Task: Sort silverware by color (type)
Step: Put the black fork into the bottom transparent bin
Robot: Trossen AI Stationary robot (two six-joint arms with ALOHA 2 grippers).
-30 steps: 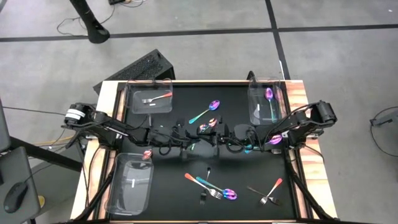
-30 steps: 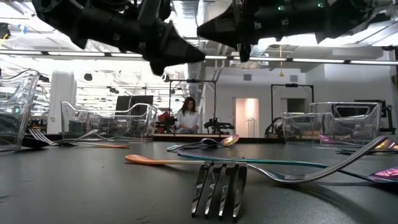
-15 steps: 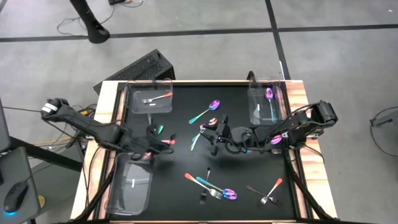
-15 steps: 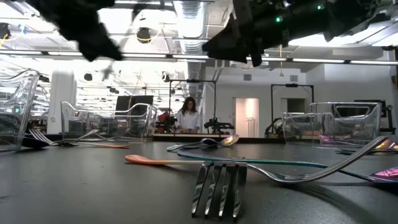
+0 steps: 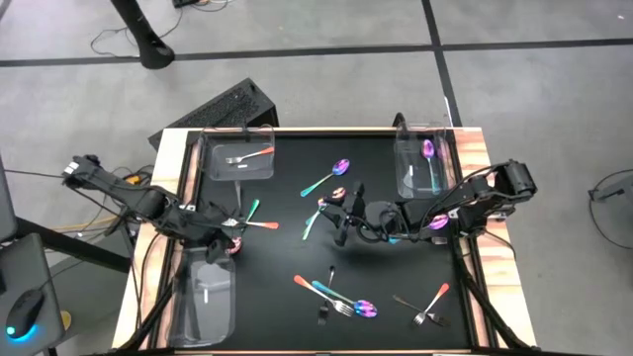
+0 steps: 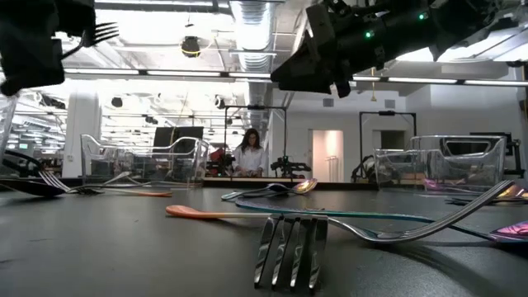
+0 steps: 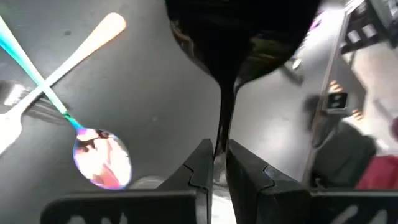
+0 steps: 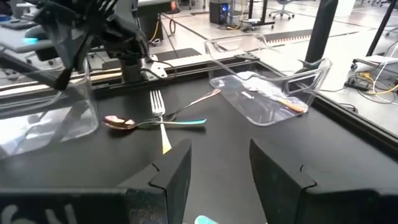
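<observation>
My left gripper [image 5: 226, 235] hangs over the table's left side, beside the near-left bin [image 5: 206, 297], shut on a black fork [image 7: 249, 43] whose tines [image 6: 97, 33] show high in the low view. Just right of it an iridescent teal-handled spoon [image 5: 247, 211] lies crossed with an orange-handled fork [image 5: 259, 225] on the black mat. My right gripper [image 5: 343, 222] hovers mid-table, open, nothing between its fingers [image 8: 221, 180]. More silverware lies around it: an iridescent spoon [image 5: 326, 179] and a teal fork [image 5: 309, 225]. My left gripper pinches the black fork's thin handle [image 7: 222, 134] between its two fingers. The fork runs along the fingers, and its wide head [image 7: 249, 43] stands out beyond the fingertips. The fingers slant downward. The fork is lifted clear of the table.
A far-left bin [image 5: 237, 156] holds an orange-handled fork. The far-right bin [image 5: 425, 163] holds a purple spoon. Loose pieces lie near the front: a cluster [image 5: 336, 297] and a pair [image 5: 427, 307]. A purple spoon [image 5: 436, 223] lies under my right arm. A person sits in the room beyond the table [image 6: 250, 153].
My left gripper has drawn back from the table's middle toward the left edge, keeping about the same height and rolling, with the black fork carried along clear of the table. The crossed spoon and fork, covered by the arm before, now show. My right gripper has stayed mid-table.
</observation>
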